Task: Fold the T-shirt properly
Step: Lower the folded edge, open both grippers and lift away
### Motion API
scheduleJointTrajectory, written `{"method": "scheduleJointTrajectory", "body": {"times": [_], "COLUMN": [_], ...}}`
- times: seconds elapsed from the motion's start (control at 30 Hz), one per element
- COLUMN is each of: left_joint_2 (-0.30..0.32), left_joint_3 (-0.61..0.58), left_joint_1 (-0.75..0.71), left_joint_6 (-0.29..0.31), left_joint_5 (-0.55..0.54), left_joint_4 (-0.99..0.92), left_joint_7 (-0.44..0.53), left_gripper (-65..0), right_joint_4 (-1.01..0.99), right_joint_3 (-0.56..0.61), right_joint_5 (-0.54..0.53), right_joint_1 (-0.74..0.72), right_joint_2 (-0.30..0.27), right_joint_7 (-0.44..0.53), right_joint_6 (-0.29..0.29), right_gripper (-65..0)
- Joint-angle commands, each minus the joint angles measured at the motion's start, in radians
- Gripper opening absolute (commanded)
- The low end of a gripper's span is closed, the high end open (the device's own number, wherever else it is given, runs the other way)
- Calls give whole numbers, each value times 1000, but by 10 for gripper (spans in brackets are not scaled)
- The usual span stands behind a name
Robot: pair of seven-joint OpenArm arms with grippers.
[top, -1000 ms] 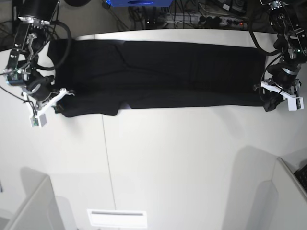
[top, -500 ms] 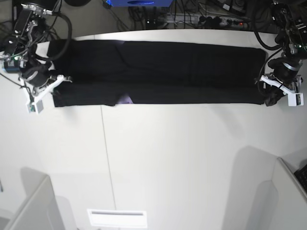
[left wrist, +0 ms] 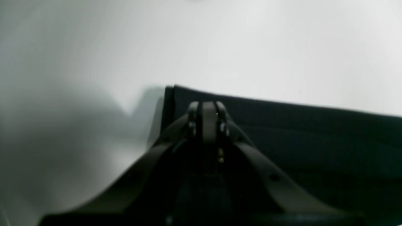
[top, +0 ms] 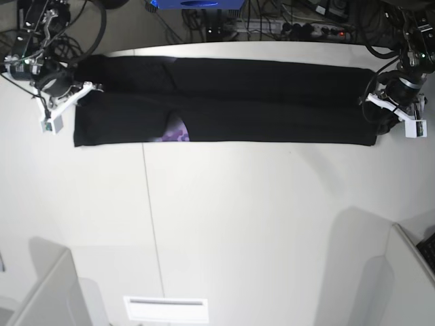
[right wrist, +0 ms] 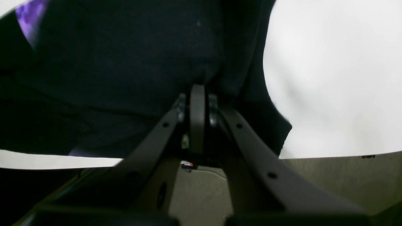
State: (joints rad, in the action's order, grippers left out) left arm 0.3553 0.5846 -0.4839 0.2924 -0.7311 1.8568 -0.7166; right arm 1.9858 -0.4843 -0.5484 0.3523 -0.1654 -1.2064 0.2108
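Across the bench [top: 224, 224], both clamped end effectors have drawn the T-shirt [top: 272, 102] into a long band, completing a lengthwise fold.

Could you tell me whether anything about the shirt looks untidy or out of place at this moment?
Mostly tidy: the T-shirt lies as a long, flat black band between the left gripper and right gripper. One oddity: a purple patch of print peeks out at the near edge, where an inner layer is exposed.
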Motion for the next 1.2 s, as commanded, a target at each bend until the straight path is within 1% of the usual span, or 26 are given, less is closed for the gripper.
{"method": "scheduleJointTrajectory", "body": {"times": [0.0, 0.57, 0.6, 0.63, 0.67, 0.73, 0.8, 0.87, 0.93, 0.97, 1.0, 1.03, 1.07, 1.1, 1.13, 1.17], "left_joint_2": [15, 9, 12, 14, 14, 14, 11, 9, 9, 8, 6, 0, -12, -25, -35, -42], "left_joint_3": [4, 10, 10, 10, 11, 11, 11, 11, 13, 13, 13, 13, 11, 11, 11, 4], "left_joint_1": [1, -34, -40, -42, -46, -48, -48, -49, -62, -66, -66, -66, -66, -60, -57, -46], "left_joint_6": [6, 6, 6, 6, 6, 6, 6, 6, 6, 6, 6, 6, 6, 6, 6, 6], "left_joint_5": [-6, -6, -6, -6, -6, -6, -6, -9, -12, -14, -14, -14, -14, -14, -14, -8], "left_joint_4": [13, 7, 8, 11, 14, 16, 17, 22, 39, 56, 73, 86, 96, 97, 93, 93], "left_joint_7": [22, 22, 22, 22, 22, 22, 22, 22, 22, 24, 24, 24, 24, 24, 24, 24], "left_gripper": [-650, -650, -589, -533, -474, -378, -281, -191, -132, -109, -100, -99, -109, -130, -168, -225], "right_joint_4": [13, -4, -4, -4, -4, -4, -1, 2, 4, 4, 4, 4, 4, 4, 4, 4], "right_joint_3": [-3, -9, -9, -9, -11, -11, -17, -64, -115, -132, -135, -133, -133, -133, -132, -132], "right_joint_5": [-2, 0, 0, 0, 0, 0, 0, -2, -2, -5, -6, -6, -6, -6, -6, -5], "right_joint_1": [-5, 3, 6, 9, 9, 11, 21, 23, 21, 21, 21, 20, 17, 15, 4, -8], "right_joint_2": [-13, -13, -13, -13, -13, -13, -13, 3, 25, 28, 28, 28, 28, 28, 28, 28], "right_joint_7": [15, 15, 15, 15, 15, 15, 17, 17, 20, 29, 40, 55, 69, 79, 86, 87], "right_joint_6": [6, 0, 0, 0, 0, 0, 0, 0, 6, 8, 9, 17, 42, 77, 117, 158], "right_gripper": [-650, -650, -650, -633, -582, -495, -437, -434, -434, -434, -434, -435, -435, -437, -444, -474]}}
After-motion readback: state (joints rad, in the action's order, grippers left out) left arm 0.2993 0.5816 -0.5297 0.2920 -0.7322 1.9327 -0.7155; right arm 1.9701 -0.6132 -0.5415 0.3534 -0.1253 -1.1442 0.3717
